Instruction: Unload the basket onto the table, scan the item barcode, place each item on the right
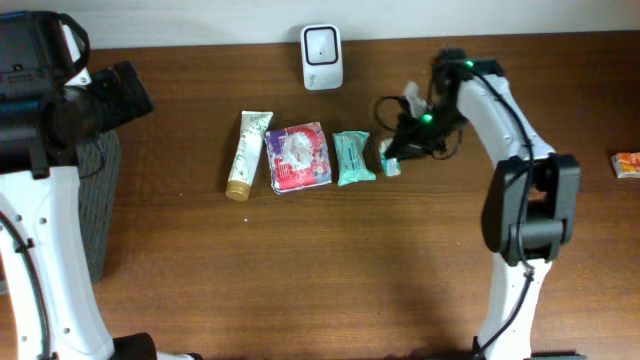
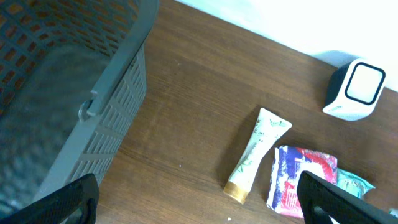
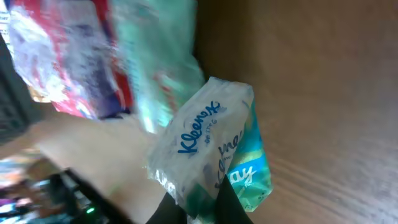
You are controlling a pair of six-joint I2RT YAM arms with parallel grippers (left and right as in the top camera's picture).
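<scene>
basket [image 1: 100, 200], grey mesh, sits at the far left edge of the bench [image 1: 330, 270]. left claw [image 2: 199, 202] hangs above the bench just beside the basket, fingers spread wide, nothing between them.

row of items mid-bench, left to right: cream tube [image 1: 248, 152] with its gold cap toward the near side, red and blue packet [image 1: 298, 157] just beside it, teal packet [image 1: 353, 158] next, then a small kleenex pack [image 1: 390, 160] at the right end, close against the teal packet.

white scanner [image 1: 322, 57] stands at the back edge of the bench, behind the red and blue packet and apart from the row.

right claw [image 1: 400, 152] is down at the right end of the row, pressed together on the kleenex pack. right wrist view shows the dark fingers [image 3: 227, 202] pinching the pack's lower edge, logo side facing the camera. cannot tell if the pack is off the bench or resting on it.

orange packet [image 1: 627, 164] lies alone at the far right edge, well apart from everything else.
</scene>
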